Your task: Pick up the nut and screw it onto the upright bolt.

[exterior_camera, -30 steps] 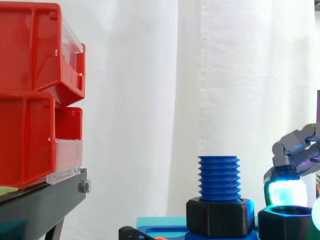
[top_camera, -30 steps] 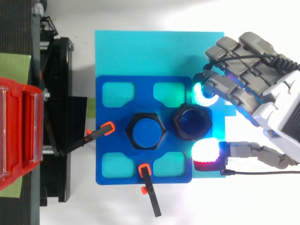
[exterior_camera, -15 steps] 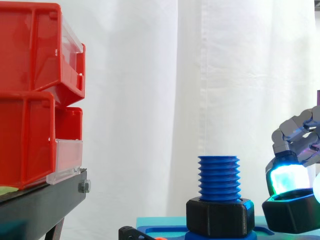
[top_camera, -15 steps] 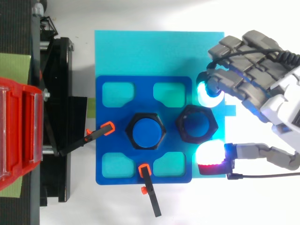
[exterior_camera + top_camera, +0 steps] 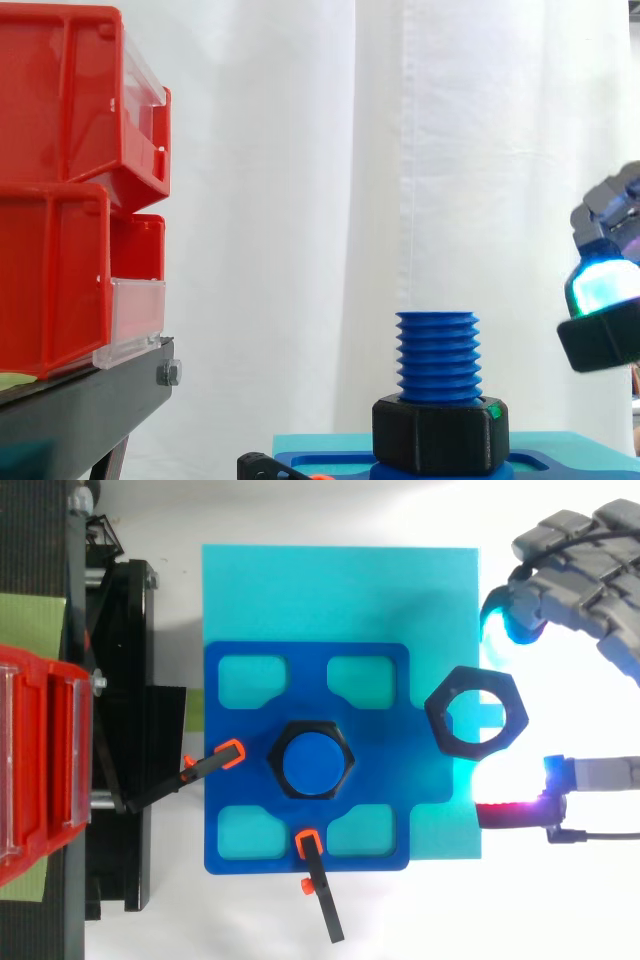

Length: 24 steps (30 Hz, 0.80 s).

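Note:
The blue threaded bolt (image 5: 437, 355) stands upright in the blue fixture plate (image 5: 240, 780), with a black hex collar (image 5: 437, 435) around its base. The loose black nut (image 5: 600, 343) hangs in the air to the right of the bolt, at about the height of its top threads. From above, the nut (image 5: 476, 708) lies over the plate's right edge. My hand (image 5: 580, 550) is shut on the nut, pinching it between a cyan-glowing fingertip (image 5: 600, 285) and the thumb (image 5: 590, 772) with its magenta-red pad.
The fixture plate rests on a cyan mat (image 5: 340, 590) and is held by two black clamps with orange tips (image 5: 215, 760) (image 5: 315, 875). Stacked red bins (image 5: 70, 180) on a black stand (image 5: 80, 400) stand at the left.
The nut has come off the plate, rising and shifting right with my hand. It sat beside the bolt a second ago and now hangs clear of the fixture.

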Motion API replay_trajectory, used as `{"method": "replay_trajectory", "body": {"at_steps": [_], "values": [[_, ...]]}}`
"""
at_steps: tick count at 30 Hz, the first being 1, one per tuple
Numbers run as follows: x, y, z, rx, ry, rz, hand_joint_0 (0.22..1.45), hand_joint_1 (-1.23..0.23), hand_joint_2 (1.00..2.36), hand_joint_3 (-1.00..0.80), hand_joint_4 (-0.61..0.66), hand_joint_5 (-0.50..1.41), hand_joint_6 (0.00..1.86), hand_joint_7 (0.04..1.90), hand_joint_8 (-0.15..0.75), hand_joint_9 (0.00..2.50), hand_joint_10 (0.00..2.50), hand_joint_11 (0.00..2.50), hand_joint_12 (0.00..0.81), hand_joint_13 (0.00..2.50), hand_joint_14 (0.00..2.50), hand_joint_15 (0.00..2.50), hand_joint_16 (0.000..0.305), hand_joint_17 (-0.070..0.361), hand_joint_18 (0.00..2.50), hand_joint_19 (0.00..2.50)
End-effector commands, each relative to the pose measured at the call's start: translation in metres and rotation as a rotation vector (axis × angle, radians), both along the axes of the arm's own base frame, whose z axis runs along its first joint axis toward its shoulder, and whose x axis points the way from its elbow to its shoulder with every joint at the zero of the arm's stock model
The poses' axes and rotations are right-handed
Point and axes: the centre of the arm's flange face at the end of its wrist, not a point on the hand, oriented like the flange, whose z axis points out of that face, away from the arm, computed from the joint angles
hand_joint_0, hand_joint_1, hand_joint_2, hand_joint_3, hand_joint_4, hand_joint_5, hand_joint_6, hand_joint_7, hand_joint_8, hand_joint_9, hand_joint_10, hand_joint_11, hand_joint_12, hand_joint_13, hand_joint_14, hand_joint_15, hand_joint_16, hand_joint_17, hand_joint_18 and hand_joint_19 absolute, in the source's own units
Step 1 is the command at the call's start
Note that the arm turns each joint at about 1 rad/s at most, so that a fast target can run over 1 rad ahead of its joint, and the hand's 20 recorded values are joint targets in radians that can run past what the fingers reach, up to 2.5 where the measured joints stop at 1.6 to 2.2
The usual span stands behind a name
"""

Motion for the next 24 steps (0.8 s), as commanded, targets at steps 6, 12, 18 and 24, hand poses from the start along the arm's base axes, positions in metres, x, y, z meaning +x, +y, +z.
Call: {"method": "replay_trajectory", "body": {"at_steps": [6, 12, 18, 24], "values": [[0.022, -0.009, 0.057, 0.013, -0.074, 0.008, 0.51, -0.64, 1.0, -0.47, 0.31, -0.19, 0.59, 1.23, 0.3, 0.46, 0.01, 0.27, 0.345, 0.42, 0.0, 0.0, 0.044, 0.098, 0.41, 0.01], [0.042, -0.012, 0.064, -0.007, -0.17, 0.041, 0.51, -0.64, 1.0, -0.47, 0.3, -0.19, 0.59, 1.22, 0.3, 0.47, 0.01, 0.27, 0.344, 0.43, 0.0, 0.0, 0.044, 0.098, 0.41, 0.0], [0.065, -0.009, 0.054, -0.033, -0.243, 0.067, 0.52, -0.64, 1.0, -0.47, 0.3, -0.19, 0.59, 1.22, 0.301, 0.46, 0.01, 0.26, 0.342, 0.43, 0.0, 0.0, 0.043, 0.098, 0.41, 0.01], [0.082, -0.006, 0.024, -0.03, -0.251, 0.076, 0.52, -0.64, 1.0, -0.47, 0.3, -0.19, 0.59, 1.22, 0.3, 0.47, 0.01, 0.27, 0.342, 0.43, 0.0, 0.0, 0.043, 0.098, 0.41, 0.01]]}}
